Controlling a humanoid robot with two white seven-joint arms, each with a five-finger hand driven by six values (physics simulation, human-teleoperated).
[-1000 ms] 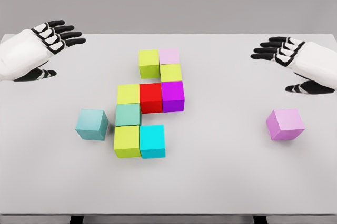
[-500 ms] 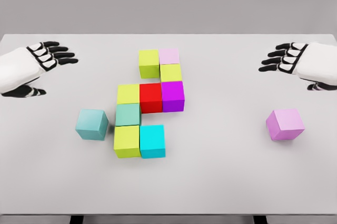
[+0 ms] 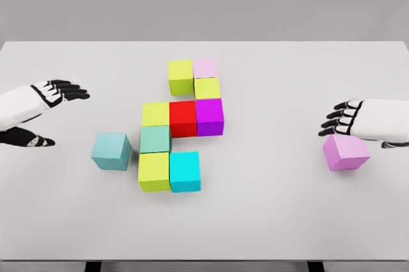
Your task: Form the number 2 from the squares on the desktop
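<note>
Several coloured cubes sit joined at the table's middle: a lime cube (image 3: pixel 181 76) and pale pink cube (image 3: pixel 206 68) at the top, a lime one (image 3: pixel 208 88) below, then lime (image 3: pixel 155 113), red (image 3: pixel 183 117) and purple (image 3: pixel 209 116) in a row, a teal cube (image 3: pixel 155 138), and lime (image 3: pixel 154 171) and cyan (image 3: pixel 185 170) at the bottom. A loose teal cube (image 3: pixel 111 151) stands left of them. A loose pink cube (image 3: pixel 346 151) lies at the right. My right hand (image 3: pixel 345 119) hovers open just above it. My left hand (image 3: pixel 48 109) is open at the left edge.
The white table (image 3: pixel 268 221) spreads wide around the cubes, with its front edge near the bottom of the picture and a grey wall behind.
Both hands have come down toward the near side. The right hand dropped from the far right corner to just over the pink cube. No cube has moved.
</note>
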